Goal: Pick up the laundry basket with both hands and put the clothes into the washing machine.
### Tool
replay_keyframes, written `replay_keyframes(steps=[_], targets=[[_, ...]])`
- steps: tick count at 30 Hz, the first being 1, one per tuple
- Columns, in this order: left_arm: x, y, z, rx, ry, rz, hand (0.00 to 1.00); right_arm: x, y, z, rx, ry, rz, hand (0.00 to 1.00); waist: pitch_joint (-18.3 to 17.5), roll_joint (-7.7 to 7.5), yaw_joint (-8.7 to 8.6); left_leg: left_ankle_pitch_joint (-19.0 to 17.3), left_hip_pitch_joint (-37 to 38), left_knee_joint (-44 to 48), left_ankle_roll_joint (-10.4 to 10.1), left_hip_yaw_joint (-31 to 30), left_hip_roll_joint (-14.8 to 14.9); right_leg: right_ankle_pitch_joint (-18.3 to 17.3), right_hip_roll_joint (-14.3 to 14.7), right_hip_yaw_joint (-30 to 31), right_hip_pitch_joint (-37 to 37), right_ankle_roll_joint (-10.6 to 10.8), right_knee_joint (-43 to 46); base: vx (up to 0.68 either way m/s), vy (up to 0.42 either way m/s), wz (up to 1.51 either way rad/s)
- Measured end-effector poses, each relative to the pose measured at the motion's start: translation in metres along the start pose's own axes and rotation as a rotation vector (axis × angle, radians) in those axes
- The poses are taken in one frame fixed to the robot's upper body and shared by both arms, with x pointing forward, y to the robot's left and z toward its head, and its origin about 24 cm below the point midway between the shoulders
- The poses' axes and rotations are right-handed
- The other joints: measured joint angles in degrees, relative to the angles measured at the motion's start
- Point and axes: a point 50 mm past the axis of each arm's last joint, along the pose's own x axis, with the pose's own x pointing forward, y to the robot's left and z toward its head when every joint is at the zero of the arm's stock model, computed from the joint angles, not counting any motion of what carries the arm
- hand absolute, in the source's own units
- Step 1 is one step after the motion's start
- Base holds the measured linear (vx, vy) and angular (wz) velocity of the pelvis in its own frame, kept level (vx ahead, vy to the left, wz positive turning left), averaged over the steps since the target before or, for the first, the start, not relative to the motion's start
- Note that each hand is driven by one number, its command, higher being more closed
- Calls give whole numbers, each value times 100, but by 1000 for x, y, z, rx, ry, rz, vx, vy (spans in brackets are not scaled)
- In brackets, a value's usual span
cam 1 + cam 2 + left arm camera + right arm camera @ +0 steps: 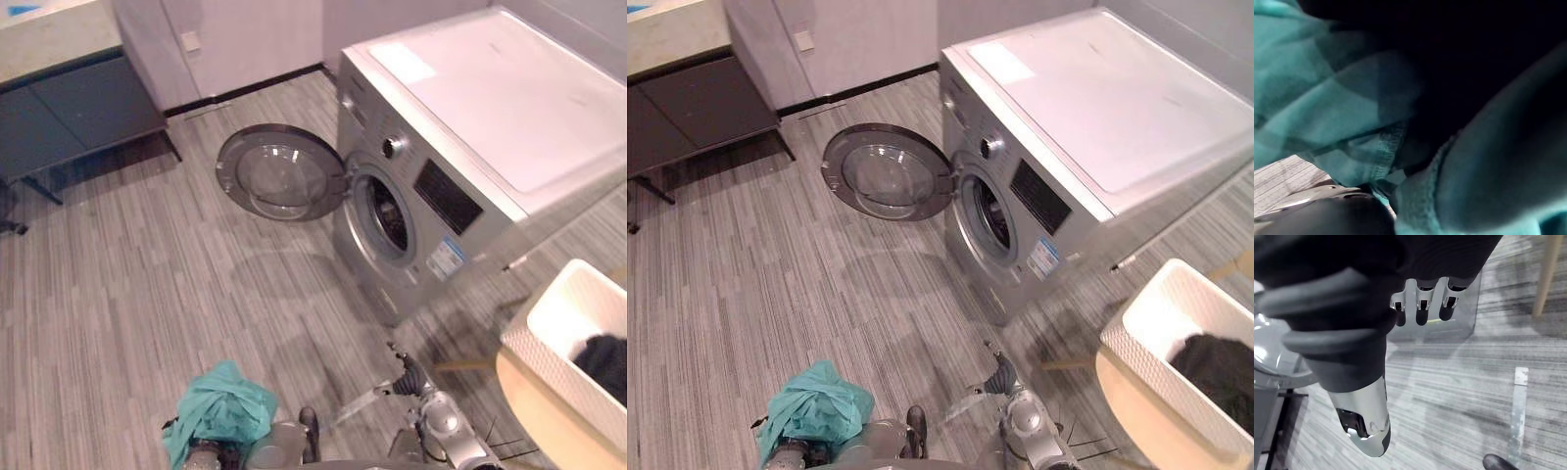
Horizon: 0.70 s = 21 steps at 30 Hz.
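Grey striped floor [147,294] carries washing machine [470,147]; basket [563,343] apparently on stool [529,421]

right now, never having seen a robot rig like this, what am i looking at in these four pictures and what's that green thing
This is a humanoid robot with two arms. The two wide pictures come from cameras in its head, looking down at the floor. A washing machine stands there with its round door swung open. To the robot's right is a white laundry basket on a pale round table, with dark clothes inside. The two close-ups come from cameras on its wrists. The green thing is a teal cloth draped over the left hand. The right hand hangs above the floor, fingers relaxed, holding nothing.
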Motion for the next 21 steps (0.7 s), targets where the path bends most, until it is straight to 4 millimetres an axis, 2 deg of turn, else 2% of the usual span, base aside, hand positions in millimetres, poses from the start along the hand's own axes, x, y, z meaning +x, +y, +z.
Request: replay_keyframes(steps=[1,3,4,5,6,7,8,9,10,11,12,13,14,16,17,18,19,20,21], targets=[[3,-1,6,1,-15,-3,100,1,-1,3,-1,-12,-1,0,45,-32,-32,-56,139,-20,19,-108,1,-58,237,85,-278,35,-264,307,37,59],[7,-4,17,6,-46,-11,100,3,-4,6,2,-22,-10,0,144,-63,-27,-78,373,-136,-36,-310,-29,-17,507,72,-730,44,-980,375,-7,69],[10,-6,24,9,-65,-19,100,5,-6,8,-1,-30,-17,0,149,-65,-59,-95,468,-225,-91,-506,-38,170,615,-53,-945,44,-1665,490,-80,94],[12,-9,32,21,-86,-31,100,6,-8,10,-6,-35,-21,0,126,-119,-93,-143,611,-354,-221,-682,-49,555,730,-163,-1025,0,-2411,423,-76,92],[13,-10,34,28,-94,-37,100,6,-9,9,-8,-35,-22,0,120,-133,-99,-182,697,-390,-287,-752,-47,826,762,-176,-1031,-107,-2595,488,-128,114],[13,-13,36,37,-104,-48,100,5,-10,9,-8,-34,-23,0,111,-125,-201,-293,840,-332,-469,-924,-17,1511,794,-195,-882,-525,-2665,414,-120,87],[13,-17,39,31,-111,-56,100,5,-12,8,-14,-31,-27,0,128,-9,-225,-346,800,-180,-558,-938,94,1454,803,-276,-839,-519,-2602,604,-175,80],[13,-19,43,30,-132,-61,100,7,-15,14,-12,-55,-37,0,121,23,-199,-342,490,424,-617,-840,159,1201,815,-368,-790,-531,-2569,490,-169,31],[15,-22,48,26,-144,-66,100,9,-18,20,-11,-77,-45,0,145,57,-179,-275,109,1305,-767,-632,256,1057,860,-387,-702,-562,-2558,596,-210,7],[14,-27,47,13,-142,-75,100,12,-18,26,-13,-93,-44,0,238,140,-131,100,-424,2918,-1225,-306,582,917,1061,-354,-249,-678,-2722,504,-177,-19],[13,-29,46,9,-140,-78,100,13,-18,28,-10,-100,-43,0,275,176,-87,183,-600,3481,-1200,-232,765,880,1180,-294,-40,-715,-2804,394,-106,-56],[13,-30,46,6,-142,-82,100,13,-17,30,-4,-109,-45,0,282,173,5,54,-768,4016,-1052,-92,932,838,1299,-148,185,-732,-2904,444,-62,-75],[13,-32,50,13,-156,-90,100,14,-17,36,10,-129,-61,0,341,72,27,-84,-1028,4180,-831,-38,947,789,1302,17,480,-716,-3064,506,-53,-78],[13,-36,59,18,-192,-101,100,15,-21,40,21,-143,-78,0,370,19,16,-154,-1296,3594,-759,-27,921,795,1272,242,677,-708,-3220,429,-5,-69],[13,-40,65,13,-217,-109,100,15,-25,38,34,-133,-100,0,381,30,16,-156,-1425,2804,-756,-194,848,798,1264,462,745,-701,-3266,266,73,-75],[13,-41,67,15,-225,-114,100,15,-26,37,38,-129,-108,0,384,27,16,-152,-1462,2388,-762,-308,780,801,1252,571,753,-697,-3259,309,151,-97],[13,-44,70,19,-235,-123,100,15,-26,37,42,-129,-120,0,405,0,17,-92,-1477,1634,-853,-647,647,799,1198,759,775,-633,-3250,351,267,-107],[13,-50,74,35,-248,-143,100,14,-27,36,51,-124,-130,0,427,34,23,226,-1422,687,-1118,-1153,488,740,1178,1045,819,-421,-3252,290,235,-110],[12,-52,74,41,-252,-152,100,14,-28,35,51,-122,-131,0,417,96,20,595,-1358,293,-1182,-1355,503,691,1212,1150,838,-303,-3254,308,298,-136]])
